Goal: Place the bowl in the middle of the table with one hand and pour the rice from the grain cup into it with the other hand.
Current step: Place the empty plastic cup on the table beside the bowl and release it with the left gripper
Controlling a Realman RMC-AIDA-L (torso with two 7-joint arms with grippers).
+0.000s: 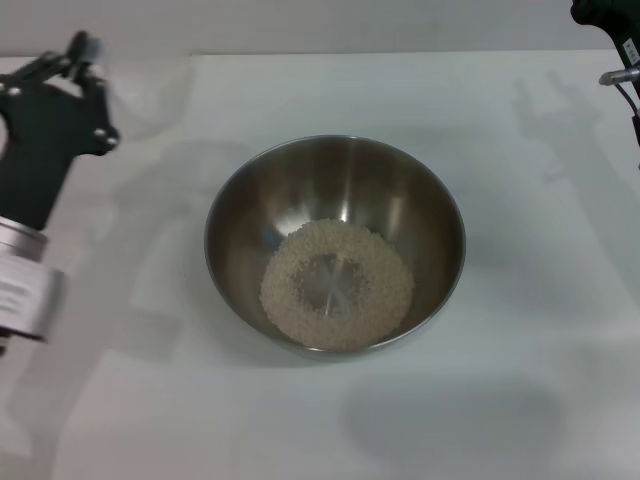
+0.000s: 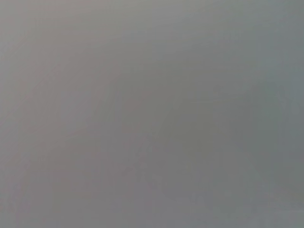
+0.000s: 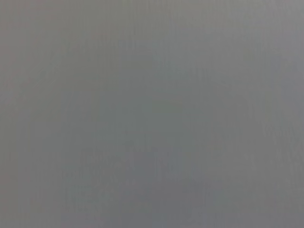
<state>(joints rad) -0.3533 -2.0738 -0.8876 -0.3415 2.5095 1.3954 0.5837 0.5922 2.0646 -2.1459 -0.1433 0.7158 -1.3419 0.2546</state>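
White worktop (image 1: 520, 150) carries the bowl (image 1: 232, 215) at centre, rice (image 1: 385, 290) ringed inside. Left gripper (image 1: 80, 55) raised at the left edge, right gripper (image 1: 605, 15) at the far right corner; neither's opening can be made out.

— Where does the head camera sit?

— High up, looking forward and steeply down on the white worktop (image 1: 520, 300). The steel bowl (image 1: 240, 215) lies near the middle of its picture, seen almost from above, so its inside and the ring of rice (image 1: 385, 300) show plainly. The left arm (image 1: 40, 150) comes in at the left edge, and a bit of the right arm (image 1: 610, 30) at the top right corner.

— And the two wrist cameras?

— Each gives only a flat, even grey field. I cannot tell which way either faces or how near it is to anything.

— Do any views overlap?

— Nothing recognisable is shared between the wrist views and the head view.
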